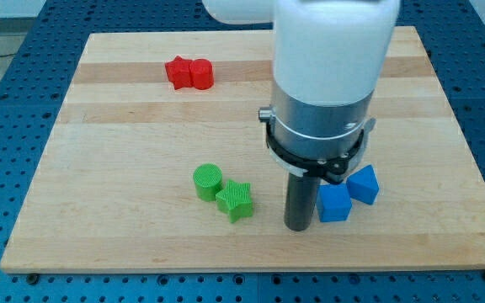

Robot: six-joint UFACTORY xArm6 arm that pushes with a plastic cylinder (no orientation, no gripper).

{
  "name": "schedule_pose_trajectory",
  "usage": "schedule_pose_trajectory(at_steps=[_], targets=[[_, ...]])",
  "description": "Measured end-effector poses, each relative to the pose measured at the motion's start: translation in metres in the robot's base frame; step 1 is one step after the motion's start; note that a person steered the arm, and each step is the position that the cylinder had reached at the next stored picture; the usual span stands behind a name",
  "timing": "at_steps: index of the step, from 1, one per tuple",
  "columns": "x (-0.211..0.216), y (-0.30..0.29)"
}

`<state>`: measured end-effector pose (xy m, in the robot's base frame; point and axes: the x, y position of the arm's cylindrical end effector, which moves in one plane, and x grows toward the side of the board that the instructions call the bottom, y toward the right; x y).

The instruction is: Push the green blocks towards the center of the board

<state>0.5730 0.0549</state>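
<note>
My tip (298, 227) (a bare rod, with no claw to open or close) rests on the wooden board (125, 244) at six o'clock from centre. A blue block (334, 203) touches it at three o'clock; another blue block (364, 184) sits behind. The green star block (236, 201) lies near at nine o'clock, touching the green cylinder (208, 181). Two red blocks (189, 73) sit far off at eleven o'clock.
</note>
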Motion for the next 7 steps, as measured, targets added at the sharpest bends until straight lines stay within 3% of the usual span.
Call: schedule_pose_trajectory(at_steps=[3, 5, 7], targets=[[-0.015, 0.024], [-0.003, 0.026], [0.009, -0.029]])
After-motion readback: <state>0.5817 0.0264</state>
